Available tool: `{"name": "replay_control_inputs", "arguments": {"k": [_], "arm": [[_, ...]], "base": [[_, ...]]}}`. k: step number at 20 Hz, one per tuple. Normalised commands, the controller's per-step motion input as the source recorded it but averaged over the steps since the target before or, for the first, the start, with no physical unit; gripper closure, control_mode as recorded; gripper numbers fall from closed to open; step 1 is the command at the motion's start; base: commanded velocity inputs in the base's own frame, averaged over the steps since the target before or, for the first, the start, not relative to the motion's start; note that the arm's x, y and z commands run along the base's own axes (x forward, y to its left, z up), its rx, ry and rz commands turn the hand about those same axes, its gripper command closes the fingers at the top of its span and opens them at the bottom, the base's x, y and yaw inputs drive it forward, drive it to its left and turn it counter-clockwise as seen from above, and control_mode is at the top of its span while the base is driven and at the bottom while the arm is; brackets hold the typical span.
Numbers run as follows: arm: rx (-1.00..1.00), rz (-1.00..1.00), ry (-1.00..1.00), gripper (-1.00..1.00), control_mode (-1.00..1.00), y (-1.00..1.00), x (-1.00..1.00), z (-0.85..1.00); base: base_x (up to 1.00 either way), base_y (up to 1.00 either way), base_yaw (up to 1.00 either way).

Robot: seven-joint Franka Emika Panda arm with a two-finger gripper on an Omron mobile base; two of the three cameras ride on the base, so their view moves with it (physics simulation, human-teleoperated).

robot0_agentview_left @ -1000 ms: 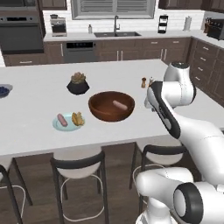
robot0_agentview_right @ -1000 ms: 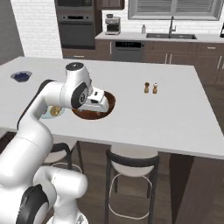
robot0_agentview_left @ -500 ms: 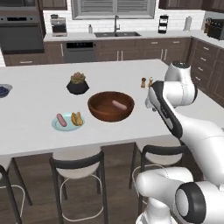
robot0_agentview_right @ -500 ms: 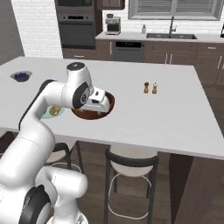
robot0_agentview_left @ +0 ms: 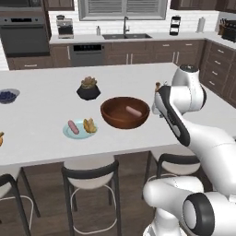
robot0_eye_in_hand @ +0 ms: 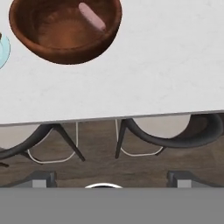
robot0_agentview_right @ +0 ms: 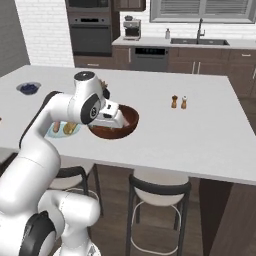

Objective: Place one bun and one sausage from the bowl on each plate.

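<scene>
Bowl [robot0_agentview_left: 125, 112]: dark reddish-brown, mid-counter [robot0_agentview_left: 46, 97], one pink sausage [robot0_agentview_left: 133, 111] lying inside.
Light-blue plate [robot0_agentview_left: 79, 128]: just left of the bowl, carrying a second sausage [robot0_agentview_left: 73, 127] and a bun [robot0_agentview_left: 89, 125] side by side.
Small grey bowl [robot0_agentview_left: 8, 95]: far left of the counter, holds blueberries.
Black pot [robot0_agentview_left: 88, 91]: behind the bowl, with a plant.
Gripper [robot0_agentview_right: 118, 116]: raised short of the bowl and to its right, jaws spread wide, holding nothing.
Shakers [robot0_agentview_right: 179, 102]: pair, well right of the bowl.
</scene>
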Motion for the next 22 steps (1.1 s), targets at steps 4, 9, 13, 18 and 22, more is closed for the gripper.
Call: {"name": "replay_control_inputs", "arguments": {"k": [4, 9, 13, 18, 22], "arm": [[0.0, 0.0, 0.0, -1.0, 1.0, 0.0, 0.0, 0.0], [0.0, 0.0, 0.0, -1.0, -1.0, 0.0, 0.09, 0.0], [0.0, 0.0, 0.0, -1.0, -1.0, -0.03, 0.66, 0.0], [0.0, 0.01, 0.02, -1.0, -1.0, 0.0, 0.92, -0.02], [0.0, 0.08, 0.03, -1.0, -1.0, 0.04, 0.82, -0.31]], "base": [[0.39, 0.0, 0.0], [0.12, 0.0, 0.0], [0.0, 0.0, 0.0], [0.0, 0.0, 0.0], [0.0, 0.0, 0.0]]}}
